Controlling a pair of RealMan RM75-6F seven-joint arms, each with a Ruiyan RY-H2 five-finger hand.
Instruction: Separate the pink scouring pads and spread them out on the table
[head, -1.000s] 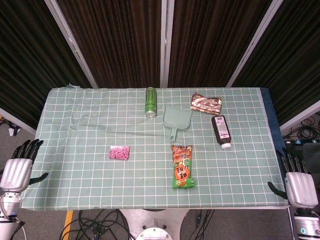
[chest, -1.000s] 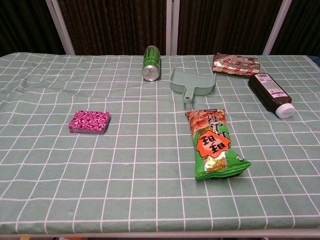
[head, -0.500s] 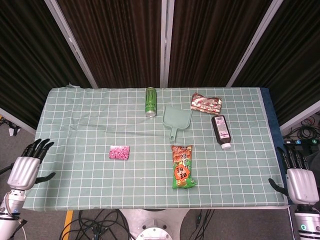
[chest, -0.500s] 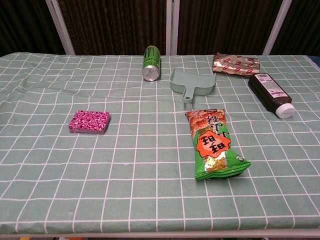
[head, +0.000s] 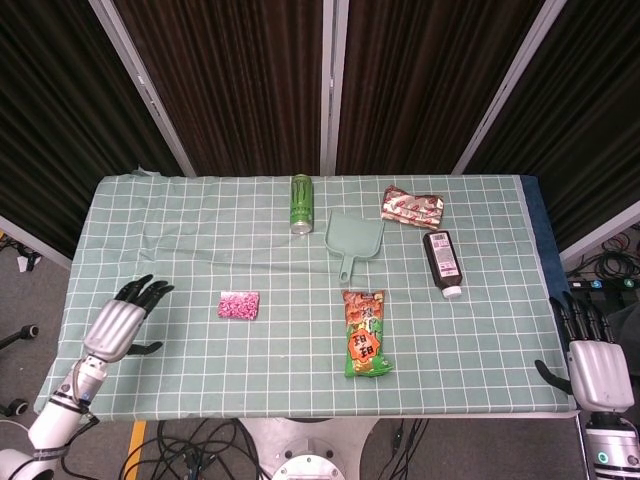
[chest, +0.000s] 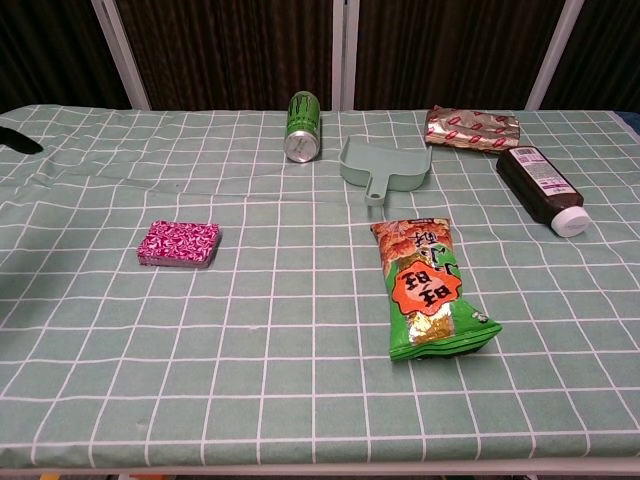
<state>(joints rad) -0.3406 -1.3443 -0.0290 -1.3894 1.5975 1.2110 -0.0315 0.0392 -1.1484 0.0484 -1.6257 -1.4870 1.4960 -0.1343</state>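
The stack of pink scouring pads (head: 239, 305) is seen lying flat on the green checked tablecloth (head: 180, 230), left of centre, not separated yet, w/ nothing touching it. In the chest view the same stack (chest: 179, 245) shows as a low block w/ a swirly pink top.

The left hand (head: 124, 322) is held over the table's front-left area, well to the left of the pads, fingers apart and stretched forward, nothing gripped. Only a dark fingertip is caught at the far left edge of the chest view. The right hand (head: 594, 362) is kept off the table's front-right corner, fingers straight and apart, nothing held either.

Other stuff on the cloth: a green drink can (head: 302, 203) lying at the back centre, a pale green plastic dustpan (head: 352, 241) just right of it, a red-and-silver foil snack pack (head: 411, 207) at the back right, a dark brown bottle w/ a white cap (head: 442, 262) lying nearer than that pack, and a green-and-orange snack bag (head: 365, 332) toward the front, right of the pads.
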